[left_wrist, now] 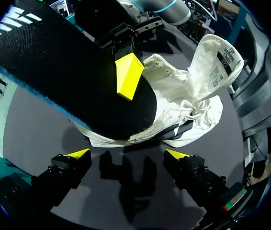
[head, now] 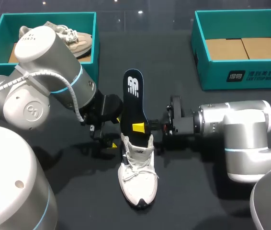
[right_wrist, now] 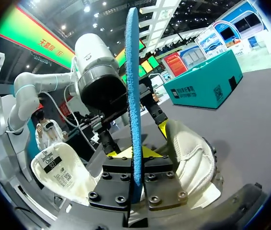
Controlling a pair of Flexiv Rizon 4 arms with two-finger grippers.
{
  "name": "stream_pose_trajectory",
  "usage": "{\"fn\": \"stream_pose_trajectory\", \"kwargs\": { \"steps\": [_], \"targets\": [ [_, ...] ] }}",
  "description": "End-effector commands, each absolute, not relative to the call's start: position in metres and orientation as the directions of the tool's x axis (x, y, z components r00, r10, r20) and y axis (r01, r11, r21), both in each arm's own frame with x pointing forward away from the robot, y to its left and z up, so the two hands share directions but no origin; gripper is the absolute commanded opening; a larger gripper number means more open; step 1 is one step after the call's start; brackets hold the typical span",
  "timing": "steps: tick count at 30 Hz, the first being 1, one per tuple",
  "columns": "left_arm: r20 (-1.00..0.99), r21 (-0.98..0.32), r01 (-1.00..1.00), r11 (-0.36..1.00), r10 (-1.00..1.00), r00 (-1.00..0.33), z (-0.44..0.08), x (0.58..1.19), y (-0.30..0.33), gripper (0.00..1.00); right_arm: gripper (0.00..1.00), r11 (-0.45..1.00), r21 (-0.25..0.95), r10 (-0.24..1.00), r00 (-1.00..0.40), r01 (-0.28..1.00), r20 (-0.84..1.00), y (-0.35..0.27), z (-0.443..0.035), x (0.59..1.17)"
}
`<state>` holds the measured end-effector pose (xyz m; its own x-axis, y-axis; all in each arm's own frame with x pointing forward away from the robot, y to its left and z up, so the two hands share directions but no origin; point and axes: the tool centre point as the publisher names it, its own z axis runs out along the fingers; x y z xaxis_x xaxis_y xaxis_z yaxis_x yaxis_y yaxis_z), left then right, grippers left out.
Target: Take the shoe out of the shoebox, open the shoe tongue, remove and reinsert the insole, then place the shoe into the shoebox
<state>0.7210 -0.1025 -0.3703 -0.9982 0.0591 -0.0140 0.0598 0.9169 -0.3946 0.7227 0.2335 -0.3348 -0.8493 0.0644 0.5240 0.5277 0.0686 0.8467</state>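
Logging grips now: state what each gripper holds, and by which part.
Right gripper pinches the insole low down, just above the shoe. Left gripper holds nothing.

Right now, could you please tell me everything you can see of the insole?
The insole is a flat, foot-shaped pad, black fabric on one face with a white logo near its upper end, and a blue edge. It stands nearly upright, lower end in the opening of the white sneaker. The right gripper is shut on it just above the sneaker, one yellow fingertip on each face. Nothing else but the sneaker appears to touch it.
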Motion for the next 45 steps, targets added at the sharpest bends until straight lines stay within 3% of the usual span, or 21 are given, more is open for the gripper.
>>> {"fn": "stream_pose_trajectory", "kwargs": {
  "steps": [1,13,15,27,39,45],
  "targets": [
    [-0.014,-0.394,0.06,0.917,0.06,-0.998,-0.371,0.721,-0.103,1.0,0.0,0.083,0.835,0.06,-0.839,0.543,0.54,0.236,-0.343,0.719],
    [-0.014,-0.394,0.06,0.917,0.06,-0.998,-0.371,0.721,-0.103,1.0,0.01,0.12,0.82,0.054,-0.829,0.559,0.557,0.233,-0.342,0.715],
    [-0.014,-0.394,0.06,0.917,0.06,-0.998,-0.371,0.721,-0.103,1.0,0.18,0.118,0.828,0.046,-0.836,0.548,0.547,0.233,-0.338,0.716],
    [-0.014,-0.394,0.06,0.917,0.06,-0.998,-0.371,0.721,-0.103,1.0,0.33,0.128,0.849,0.03,-0.858,0.512,0.513,0.235,-0.328,0.723],
    [-0.014,-0.394,0.06,0.917,0.06,-0.998,-0.371,0.721,-0.103,1.0,0.35,0.139,0.868,0.033,-0.879,0.476,0.476,0.236,-0.314,0.732],
    [-0.014,-0.394,0.06,0.917,0.06,-0.998,-0.371,0.721,-0.103,1.0,0.31,0.137,0.872,0.029,-0.882,0.469,0.47,0.237,-0.31,0.739]
  ]
}}
